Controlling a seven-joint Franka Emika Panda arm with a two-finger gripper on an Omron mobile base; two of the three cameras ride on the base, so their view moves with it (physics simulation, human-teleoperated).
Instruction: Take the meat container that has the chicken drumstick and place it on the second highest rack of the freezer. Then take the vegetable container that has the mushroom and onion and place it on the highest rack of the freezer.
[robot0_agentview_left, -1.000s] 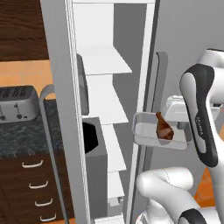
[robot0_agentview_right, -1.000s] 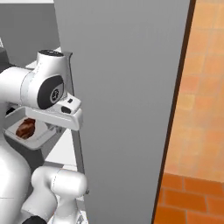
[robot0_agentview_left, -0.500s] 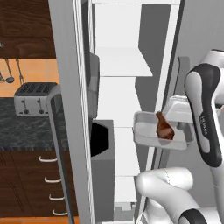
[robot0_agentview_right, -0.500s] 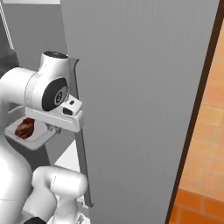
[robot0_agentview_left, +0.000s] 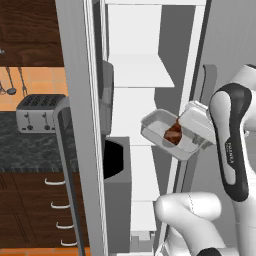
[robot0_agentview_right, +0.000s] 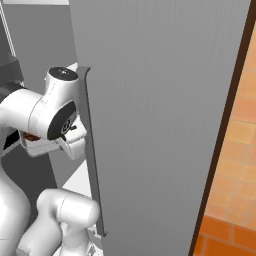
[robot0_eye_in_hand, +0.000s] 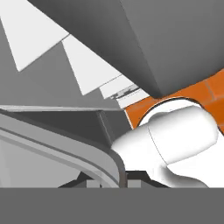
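A: Where the freezer (robot0_agentview_left: 150, 75) stood open in the left base view, what was carried in front of it?

B: The meat container (robot0_agentview_left: 170, 134), with the chicken drumstick (robot0_agentview_left: 173, 134) lying in it, was held up in the air just in front of the open compartment, at about the height of the middle racks. It was tilted a little and rested on nothing.

A: And the tool?

B: The tool (robot0_agentview_left: 197, 125) was closed on the near right rim of the meat container; in the hand view the container's grey rim (robot0_eye_in_hand: 87, 162) was seen pressed close against the fingers. How wide the fingers stood could not be read exactly.

A: Which step was judged to be in hand?

B: The first one: the carrying of the meat container to the second highest rack (robot0_agentview_left: 137, 72). The vegetable container was judged not yet handled.

A: What was called for next?

B: By judgement, the container had to be raised above that white rack, levelled, pushed far enough inward past the door edge (robot0_agentview_left: 192, 100), and only then released.
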